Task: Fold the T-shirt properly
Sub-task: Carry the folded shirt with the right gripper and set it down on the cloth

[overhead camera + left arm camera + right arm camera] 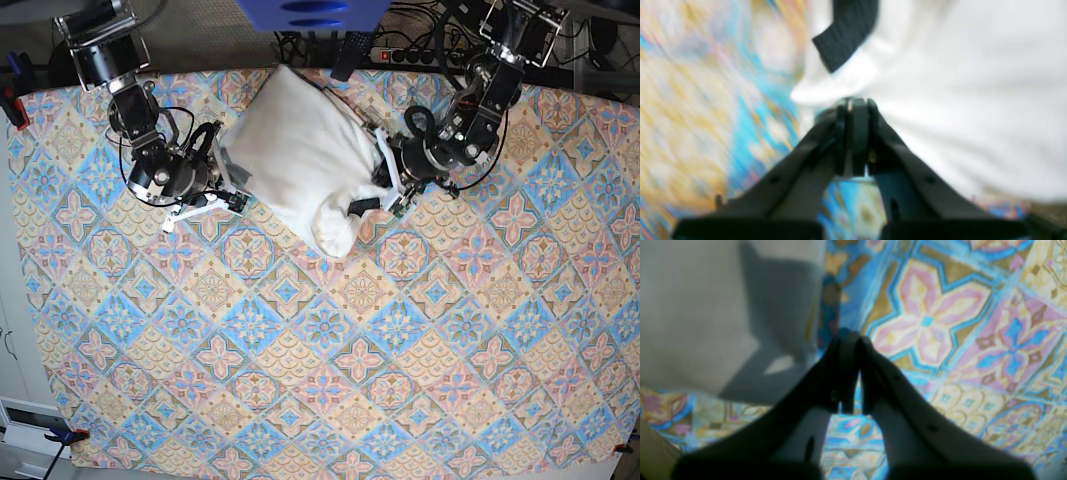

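While the shirt (295,150) lies bunched, plain side up, at the far middle of the patterned worktop (330,380), the left tool (857,103) is clamped on its edge. The right tool (850,336) is closed just beside its other edge; whether it holds cloth, I cannot tell

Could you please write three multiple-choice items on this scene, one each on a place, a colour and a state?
1. Where does the T-shirt lie on the patterned cloth?
A. Near the far edge, between the two arms
B. In the near corner
C. Off the table

2. What colour is the T-shirt's visible side?
A. Red
B. Plain white
C. Black

3. How do the jaws of the left gripper stand?
A. Wide open
B. Out of view
C. Shut at the edge of the T-shirt

Answers:
1 A: the base view shows it bunched at the top, between the left gripper and the right gripper.
2 B: white fabric shows in every view.
3 C: the left wrist view shows the fingertips together against white fabric.
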### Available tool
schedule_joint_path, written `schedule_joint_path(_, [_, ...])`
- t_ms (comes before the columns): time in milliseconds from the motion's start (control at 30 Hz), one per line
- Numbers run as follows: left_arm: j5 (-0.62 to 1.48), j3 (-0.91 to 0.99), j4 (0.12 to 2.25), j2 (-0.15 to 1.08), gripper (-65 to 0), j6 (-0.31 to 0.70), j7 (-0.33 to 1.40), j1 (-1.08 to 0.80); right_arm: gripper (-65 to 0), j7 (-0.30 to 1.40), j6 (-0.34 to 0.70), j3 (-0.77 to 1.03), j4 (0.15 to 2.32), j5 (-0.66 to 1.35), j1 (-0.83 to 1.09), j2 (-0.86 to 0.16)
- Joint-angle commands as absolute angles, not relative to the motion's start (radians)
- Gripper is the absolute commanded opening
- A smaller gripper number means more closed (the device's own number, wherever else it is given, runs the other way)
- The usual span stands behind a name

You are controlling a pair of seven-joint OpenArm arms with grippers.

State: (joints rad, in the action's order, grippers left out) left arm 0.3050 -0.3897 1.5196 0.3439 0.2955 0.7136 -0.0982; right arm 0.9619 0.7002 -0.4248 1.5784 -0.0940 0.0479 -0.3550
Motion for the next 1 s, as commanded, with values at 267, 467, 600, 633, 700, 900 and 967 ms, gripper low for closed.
schedule_joint_path(267, [0.312,-0.383,1.369,0.186,-63.1,0.297,0.682,0.096,-63.2,0.952,0.698,-0.265,1.819,-0.09,0.199,-0.372])
schedule_joint_path(467, [0.312,-0.378,1.259,0.099,-63.1,0.295,0.576,0.188,-63.2,0.952,0.698,-0.251,1.942,-0.09,0.28,-0.372])
schedule_joint_path(600, [0.315,-0.377,1.224,0.084,-63.2,0.295,0.544,0.214,-63.2,0.946,0.698,-0.282,1.962,-0.062,0.308,-0.348])
schedule_joint_path(633, [0.315,-0.377,1.237,0.087,-63.3,0.295,0.545,0.214,-63.2,0.946,0.698,-0.291,1.963,-0.035,0.311,-0.335])
schedule_joint_path(700, [0.315,-0.366,1.268,0.11,-63.3,0.294,0.545,0.203,-63.2,0.943,0.698,-0.3,1.972,0.024,0.308,-0.325])
schedule_joint_path(900, [0.317,-0.16,1.423,0.208,-63.3,0.269,0.547,0.039,-63.2,0.943,0.698,-0.302,1.98,0.159,0.245,-0.217])
schedule_joint_path(967, [0.315,-0.101,1.477,0.237,-63.3,0.269,0.547,-0.025,-63.2,0.947,0.698,-0.32,1.975,0.159,0.222,-0.171])
